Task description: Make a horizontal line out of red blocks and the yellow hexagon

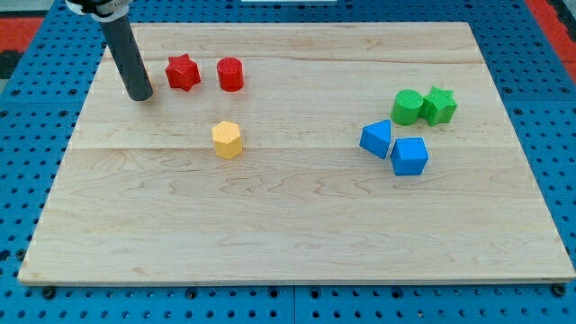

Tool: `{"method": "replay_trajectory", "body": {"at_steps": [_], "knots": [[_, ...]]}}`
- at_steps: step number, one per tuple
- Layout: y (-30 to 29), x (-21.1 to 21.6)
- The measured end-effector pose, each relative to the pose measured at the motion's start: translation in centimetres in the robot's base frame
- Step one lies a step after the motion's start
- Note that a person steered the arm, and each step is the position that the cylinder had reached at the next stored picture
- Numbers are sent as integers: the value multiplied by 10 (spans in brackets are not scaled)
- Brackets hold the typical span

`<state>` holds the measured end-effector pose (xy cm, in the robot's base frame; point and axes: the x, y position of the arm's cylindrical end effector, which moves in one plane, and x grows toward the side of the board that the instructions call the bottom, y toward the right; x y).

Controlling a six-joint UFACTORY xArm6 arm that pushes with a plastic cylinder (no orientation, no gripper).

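A red star block (183, 72) and a red round block (230, 74) sit side by side near the view's top left, a small gap between them. The yellow hexagon (227, 139) lies below the red round block, apart from both reds. My tip (140, 94) rests on the board just left of the red star block, a short gap away and slightly lower than it.
At the view's right, two green blocks (407, 106) (439, 105) touch each other. Two blue blocks (376, 139) (409, 156) lie just below them. The wooden board (288, 225) lies on a blue pegboard table.
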<state>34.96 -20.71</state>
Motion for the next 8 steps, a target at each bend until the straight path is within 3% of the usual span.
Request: {"method": "replay_trajectory", "body": {"at_steps": [1, 2, 3, 5, 7, 8], "knots": [[-9, -28], [-8, -93], [-6, -108], [44, -57], [120, -43], [168, -63]]}}
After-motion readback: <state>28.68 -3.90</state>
